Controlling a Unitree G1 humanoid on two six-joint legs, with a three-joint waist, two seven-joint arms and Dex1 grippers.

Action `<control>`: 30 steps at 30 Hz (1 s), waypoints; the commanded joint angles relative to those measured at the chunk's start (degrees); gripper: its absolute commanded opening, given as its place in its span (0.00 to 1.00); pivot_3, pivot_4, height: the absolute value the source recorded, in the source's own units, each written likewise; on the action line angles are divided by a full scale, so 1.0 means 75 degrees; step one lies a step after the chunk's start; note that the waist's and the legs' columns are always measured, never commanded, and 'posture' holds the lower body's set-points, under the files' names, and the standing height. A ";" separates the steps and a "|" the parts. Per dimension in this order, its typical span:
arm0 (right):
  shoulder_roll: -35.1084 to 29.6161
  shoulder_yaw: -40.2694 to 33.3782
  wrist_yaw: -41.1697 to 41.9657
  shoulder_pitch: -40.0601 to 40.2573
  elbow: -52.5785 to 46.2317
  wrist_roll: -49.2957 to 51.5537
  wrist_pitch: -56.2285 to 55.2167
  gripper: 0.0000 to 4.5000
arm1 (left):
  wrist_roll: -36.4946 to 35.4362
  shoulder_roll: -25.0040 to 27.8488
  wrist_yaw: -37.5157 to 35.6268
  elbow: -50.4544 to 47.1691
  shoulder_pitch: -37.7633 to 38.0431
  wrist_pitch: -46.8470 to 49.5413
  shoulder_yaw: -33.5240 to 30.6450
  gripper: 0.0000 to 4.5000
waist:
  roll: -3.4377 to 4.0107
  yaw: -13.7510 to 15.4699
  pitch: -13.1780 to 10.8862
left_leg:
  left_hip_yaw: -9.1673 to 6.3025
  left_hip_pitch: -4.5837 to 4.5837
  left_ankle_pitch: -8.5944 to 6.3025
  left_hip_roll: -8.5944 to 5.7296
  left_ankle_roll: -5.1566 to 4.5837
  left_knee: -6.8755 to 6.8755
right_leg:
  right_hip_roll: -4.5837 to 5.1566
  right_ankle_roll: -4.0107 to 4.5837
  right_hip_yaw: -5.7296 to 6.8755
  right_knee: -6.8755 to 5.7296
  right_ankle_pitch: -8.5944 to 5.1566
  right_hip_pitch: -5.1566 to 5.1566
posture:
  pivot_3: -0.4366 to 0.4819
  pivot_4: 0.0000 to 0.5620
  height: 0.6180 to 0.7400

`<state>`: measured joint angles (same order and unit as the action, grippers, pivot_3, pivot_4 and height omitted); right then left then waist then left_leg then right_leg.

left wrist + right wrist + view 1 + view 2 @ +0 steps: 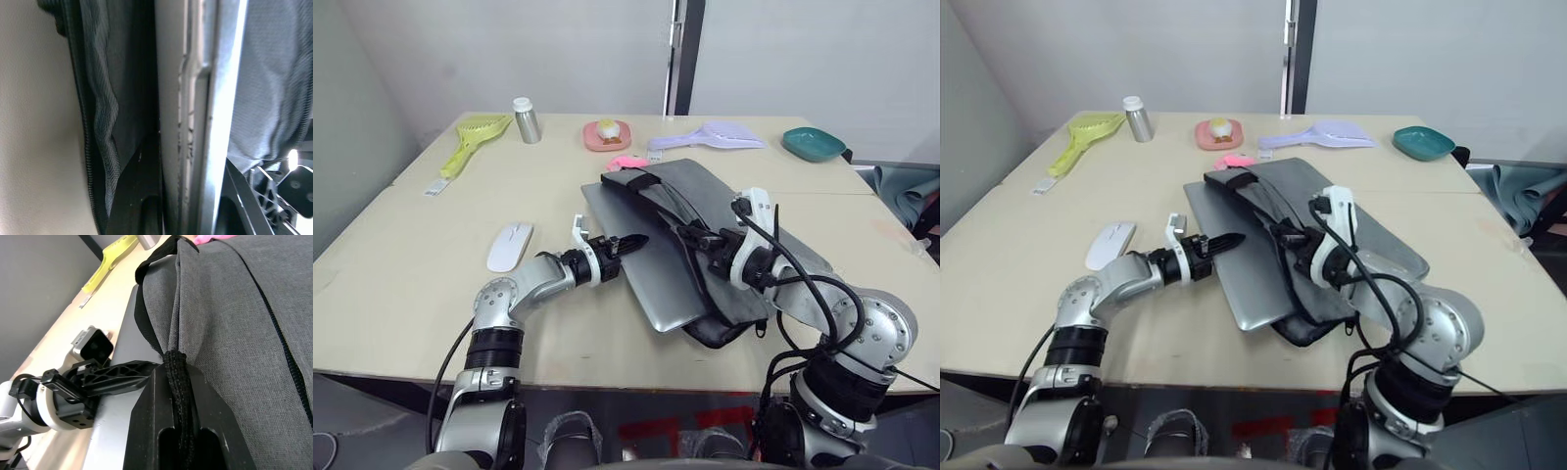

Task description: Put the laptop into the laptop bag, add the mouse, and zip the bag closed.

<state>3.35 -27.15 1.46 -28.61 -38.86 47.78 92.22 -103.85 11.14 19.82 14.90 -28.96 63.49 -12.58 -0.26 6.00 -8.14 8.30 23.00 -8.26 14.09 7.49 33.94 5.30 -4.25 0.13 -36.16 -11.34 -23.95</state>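
We see the laptop (641, 264) lying part-way inside the open bag (724, 211) at the middle of the table (401, 284), its near corner sticking out past the bag's edge. Our right gripper (172, 382) has its fingers closed on the black zipper edge (172, 363) of the bag, lifting the top flap. Our left gripper (631, 241) grips the laptop's edge; its fingers are closed on it. The mouse (509, 245) lies apart, left of the laptop.
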 commanded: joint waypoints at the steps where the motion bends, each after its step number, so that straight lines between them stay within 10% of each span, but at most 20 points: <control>1: 0.0285 -0.0021 -0.0359 -0.0085 -0.0193 0.0458 0.0038 0.01 | -0.0400 -0.0149 -0.0427 -0.0541 -0.0144 0.0048 0.0055 0.08 | 0.0001 0.0000 -0.0001 | 0.0000 0.0000 0.0000 0.0000 0.0001 0.0000 | 0.0000 -0.0001 0.0000 0.0000 0.0000 -0.0001 | 0.48 0.27 1.00; 30: 0.0912 -0.0040 -0.2031 -0.0055 0.0295 0.2166 0.0028 0.01 | 0.2095 -0.0783 -0.1837 0.0109 -0.0829 -0.0107 0.0078 0.08 | 0.0002 -0.0010 -0.0001 | -0.0002 0.0001 0.0002 -0.0001 0.0005 -0.0001 | 0.0000 -0.0015 0.0001 0.0001 0.0004 0.0000 | 0.48 0.27 1.00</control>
<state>8.35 -27.19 -13.80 -28.11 -36.28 61.36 92.21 -87.71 6.07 8.88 17.82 -32.18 62.64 -11.09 -0.24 5.93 -8.15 8.29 23.01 -8.25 14.09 7.53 33.93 5.30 -4.37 0.14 -36.15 -11.32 -23.95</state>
